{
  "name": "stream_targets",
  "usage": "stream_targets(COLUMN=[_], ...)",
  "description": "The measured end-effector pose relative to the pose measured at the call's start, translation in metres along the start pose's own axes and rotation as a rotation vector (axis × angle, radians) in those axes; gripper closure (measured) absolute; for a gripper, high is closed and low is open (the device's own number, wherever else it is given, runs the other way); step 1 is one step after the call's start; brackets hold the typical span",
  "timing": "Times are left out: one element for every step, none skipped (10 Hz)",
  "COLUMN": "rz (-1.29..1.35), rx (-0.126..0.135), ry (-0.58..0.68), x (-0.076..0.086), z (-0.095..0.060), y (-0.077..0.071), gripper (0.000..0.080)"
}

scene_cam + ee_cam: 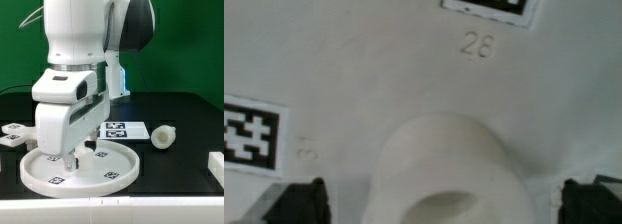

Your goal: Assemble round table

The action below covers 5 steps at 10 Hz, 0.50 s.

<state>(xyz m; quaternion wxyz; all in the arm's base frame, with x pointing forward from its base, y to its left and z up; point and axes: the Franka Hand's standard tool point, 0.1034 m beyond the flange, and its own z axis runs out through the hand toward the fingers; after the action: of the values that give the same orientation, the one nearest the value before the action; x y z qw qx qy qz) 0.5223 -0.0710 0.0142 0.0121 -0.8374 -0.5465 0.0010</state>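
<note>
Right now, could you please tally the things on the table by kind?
Round disc: 1
Cylinder leg: 1
Cross-shaped base piece: 1
Marker board: 1
White block, cut off at the exterior view's right edge: 1
Total: 5

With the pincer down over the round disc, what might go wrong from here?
1. The open pincer straddles the raised white hub on the round disc; if it closes off-centre, the disc may slide or tip.
2. The cylinder leg lies on its side nearby, so a shifted disc could perhaps nudge it rolling.
</note>
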Motion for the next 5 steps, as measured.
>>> stream_targets(rz=[0.000,0.000,0.000,0.000,0.000], rx=[0.001,0.001,0.001,0.001,0.001], ry=[0.000,0.000,0.000,0.000,0.000], x=[0.0000,0.0001,0.0001,0.0001,0.0001], z=[0.0007,0.0008,0.0008,0.0008,0.0008], y=[-0.0003,-0.0003,-0.0004,-0.0004,-0.0004], gripper=[0.0150,0.0278,0.0399,0.0399,0.0396])
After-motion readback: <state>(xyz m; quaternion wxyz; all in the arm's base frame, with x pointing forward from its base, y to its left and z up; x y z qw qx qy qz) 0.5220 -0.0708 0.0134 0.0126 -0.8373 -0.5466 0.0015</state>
